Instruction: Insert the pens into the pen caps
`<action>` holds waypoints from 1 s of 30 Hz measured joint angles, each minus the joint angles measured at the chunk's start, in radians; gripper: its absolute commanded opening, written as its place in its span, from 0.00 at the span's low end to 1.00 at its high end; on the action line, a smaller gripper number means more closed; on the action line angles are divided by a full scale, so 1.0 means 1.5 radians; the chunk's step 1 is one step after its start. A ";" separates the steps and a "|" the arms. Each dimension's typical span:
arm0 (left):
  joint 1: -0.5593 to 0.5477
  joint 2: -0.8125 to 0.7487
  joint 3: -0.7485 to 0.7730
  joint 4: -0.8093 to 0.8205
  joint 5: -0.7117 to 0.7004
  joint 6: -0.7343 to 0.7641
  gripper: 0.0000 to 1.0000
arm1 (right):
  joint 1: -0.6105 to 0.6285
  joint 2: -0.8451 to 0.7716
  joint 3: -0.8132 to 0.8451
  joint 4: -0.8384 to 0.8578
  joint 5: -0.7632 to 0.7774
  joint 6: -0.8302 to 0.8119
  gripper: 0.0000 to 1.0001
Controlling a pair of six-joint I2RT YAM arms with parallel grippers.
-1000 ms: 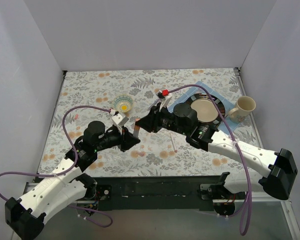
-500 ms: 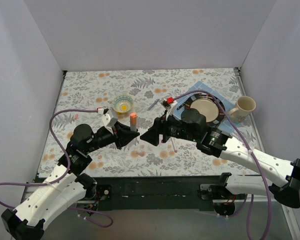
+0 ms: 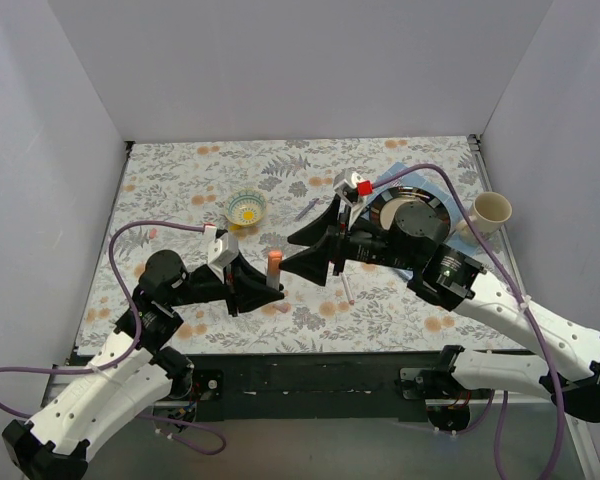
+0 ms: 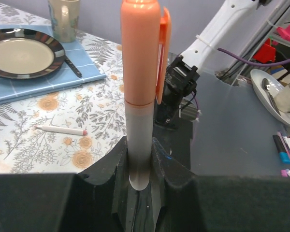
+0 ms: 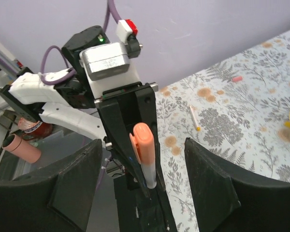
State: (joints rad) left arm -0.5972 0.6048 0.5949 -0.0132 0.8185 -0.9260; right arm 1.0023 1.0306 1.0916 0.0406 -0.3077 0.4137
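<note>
1. The left jaws pinch the pale barrel of a pen [image 4: 137, 154] low down. It stands upright, with an orange cap [image 4: 140, 48] seated on top.
2. The right jaws are spread wide. In the right wrist view the capped pen sits in the gap ahead of them, touching neither.
3. Only the top view shows a purple-grey pen [image 3: 306, 210] on the worktop [image 3: 180, 180], beyond both arms.
4. The left wrist view shows a loose white pen [image 4: 60, 130] lying flat, well apart from its jaws.
</note>
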 measured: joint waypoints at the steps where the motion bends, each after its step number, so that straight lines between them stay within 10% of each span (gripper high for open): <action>1: 0.000 0.000 0.000 0.002 0.008 -0.004 0.00 | 0.000 0.008 0.005 0.014 -0.016 0.000 0.75; 8: 0.000 0.001 -0.009 0.014 0.038 -0.016 0.00 | 0.000 0.066 0.013 0.080 -0.082 0.014 0.71; 21: -0.001 0.007 -0.020 0.024 0.040 -0.052 0.00 | -0.006 0.080 -0.098 0.249 -0.131 0.070 0.01; 30: -0.010 0.047 -0.025 0.055 0.046 -0.083 0.00 | -0.018 0.041 -0.193 0.348 -0.109 0.089 0.01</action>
State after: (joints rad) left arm -0.6125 0.6750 0.5571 0.0689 0.8875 -1.0512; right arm 0.9752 1.0916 0.8024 0.5632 -0.4709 0.5465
